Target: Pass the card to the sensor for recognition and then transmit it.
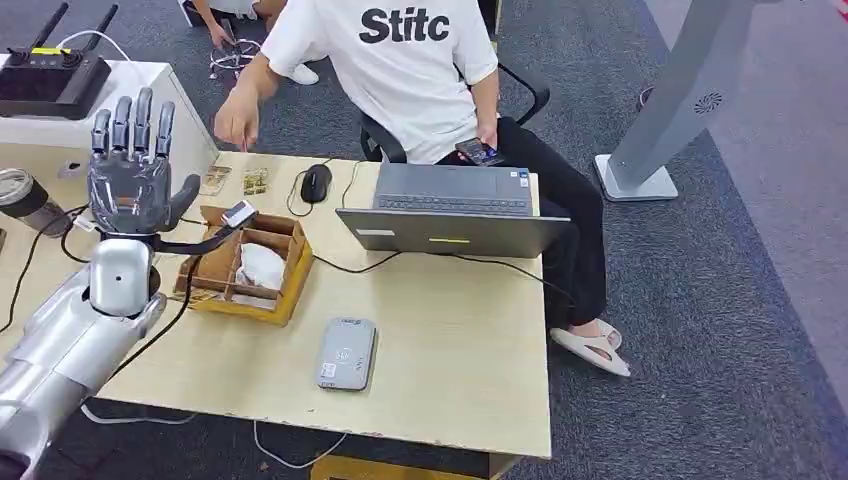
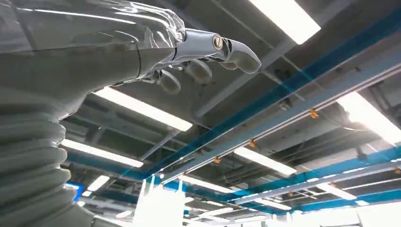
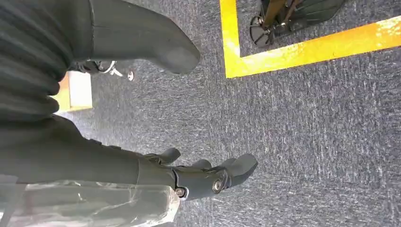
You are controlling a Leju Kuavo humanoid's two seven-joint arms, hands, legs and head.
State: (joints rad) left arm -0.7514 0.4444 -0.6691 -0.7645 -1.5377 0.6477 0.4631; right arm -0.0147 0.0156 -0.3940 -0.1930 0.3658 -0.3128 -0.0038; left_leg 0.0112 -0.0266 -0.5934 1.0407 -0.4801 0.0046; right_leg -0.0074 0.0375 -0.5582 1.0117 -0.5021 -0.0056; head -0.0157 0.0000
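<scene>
My left hand (image 1: pixel 130 170) is raised above the table's left side with its fingers upright and apart, holding nothing. In the left wrist view the same hand (image 2: pixel 203 54) points at the ceiling. Just right of it stands a wooden compartment box (image 1: pixel 290 285) with a white piece (image 1: pixel 260 265) inside. My left wrist's small camera sticks out above the box's back rim. The grey card sensor (image 1: pixel 346 353) lies flat near the table's front edge. My right hand (image 3: pixel 203 175) hangs over grey carpet, fingers loosely out, with nothing in it.
A person in a white T-shirt (image 1: pixel 400 60) sits behind the table, one hand (image 1: pixel 236 125) reaching toward the back left. An open laptop (image 1: pixel 455 210), a mouse (image 1: pixel 316 182), small packets (image 1: pixel 255 180), cables, a cup (image 1: pixel 25 195) and a router (image 1: pixel 50 70) are around.
</scene>
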